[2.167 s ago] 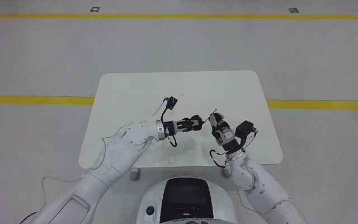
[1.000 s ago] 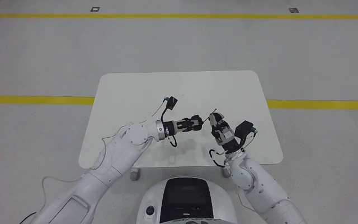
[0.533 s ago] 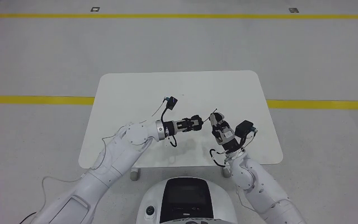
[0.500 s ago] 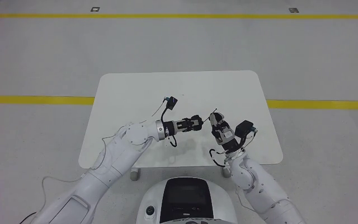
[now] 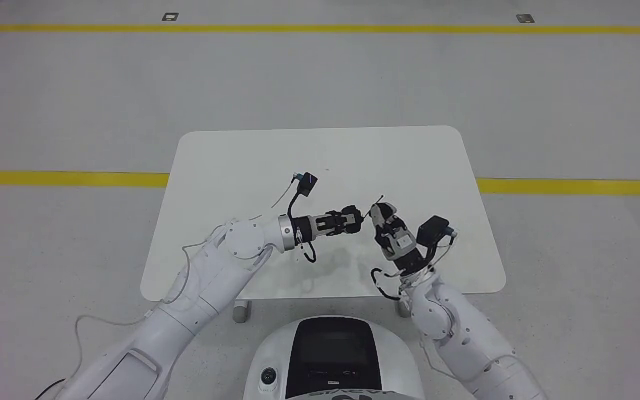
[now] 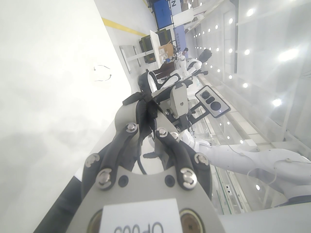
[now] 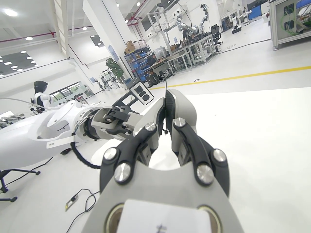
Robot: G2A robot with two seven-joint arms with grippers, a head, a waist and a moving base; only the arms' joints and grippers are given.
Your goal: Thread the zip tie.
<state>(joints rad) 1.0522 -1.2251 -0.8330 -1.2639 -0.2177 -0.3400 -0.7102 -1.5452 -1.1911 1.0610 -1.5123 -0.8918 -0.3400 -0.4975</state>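
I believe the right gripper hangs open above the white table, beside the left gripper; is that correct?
No: the right gripper is shut on the black zip tie, as the right wrist view shows; it hangs above the white table, beside the left gripper.

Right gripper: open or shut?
Shut. The right gripper's pads press together on the zip tie, whose thin black tail pokes past the tips.

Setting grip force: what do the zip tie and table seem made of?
Zip tie: thin black strip, probably flexible plastic, sticking out of the right gripper. Table: smooth, matte white top with rounded corners; laminate or painted board, cannot tell.
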